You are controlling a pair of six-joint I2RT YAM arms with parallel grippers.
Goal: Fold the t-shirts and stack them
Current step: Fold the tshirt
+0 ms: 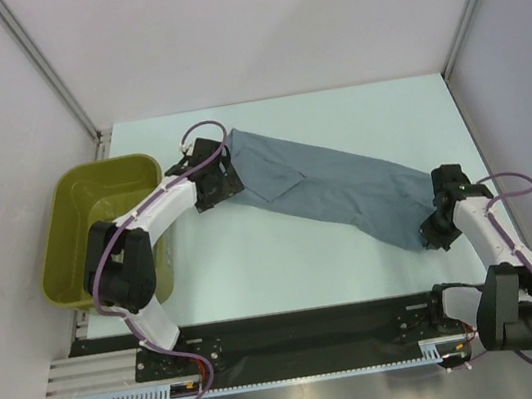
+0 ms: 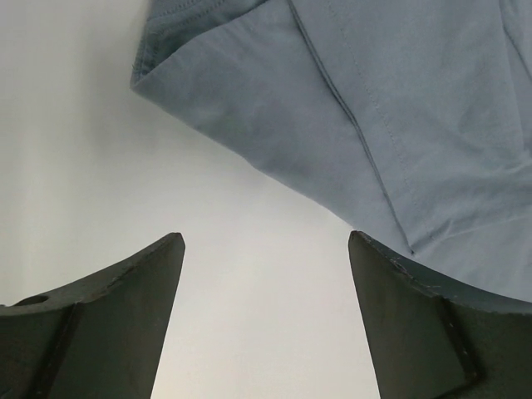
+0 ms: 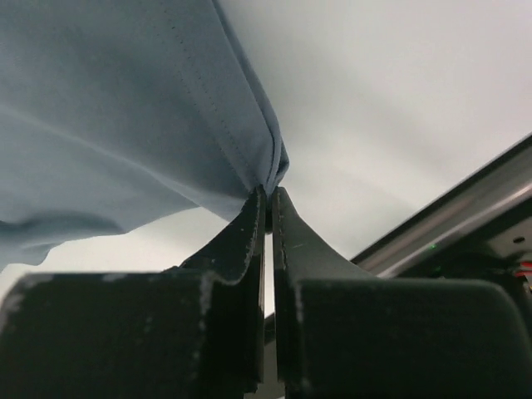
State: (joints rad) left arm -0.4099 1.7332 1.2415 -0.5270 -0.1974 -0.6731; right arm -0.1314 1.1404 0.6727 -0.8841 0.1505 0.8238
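Observation:
One slate blue-grey t-shirt [image 1: 329, 184] lies stretched as a long band across the table, from back left to front right. My right gripper [image 1: 433, 231] is shut on its front right corner; in the right wrist view [image 3: 270, 189] the hem [image 3: 249, 133] is pinched between the closed fingertips. My left gripper [image 1: 225, 178] is open at the shirt's back left end. In the left wrist view [image 2: 266, 241] its jaws stand wide apart over bare table, with the shirt's edge [image 2: 249, 116] just beyond the fingertips and behind the right finger [image 2: 432, 316]. It holds nothing.
An olive basket [image 1: 71, 215] stands at the left edge of the table, beside the left arm. White walls close in the back and both sides. A black rail [image 1: 297, 331] runs along the near edge between the arm bases.

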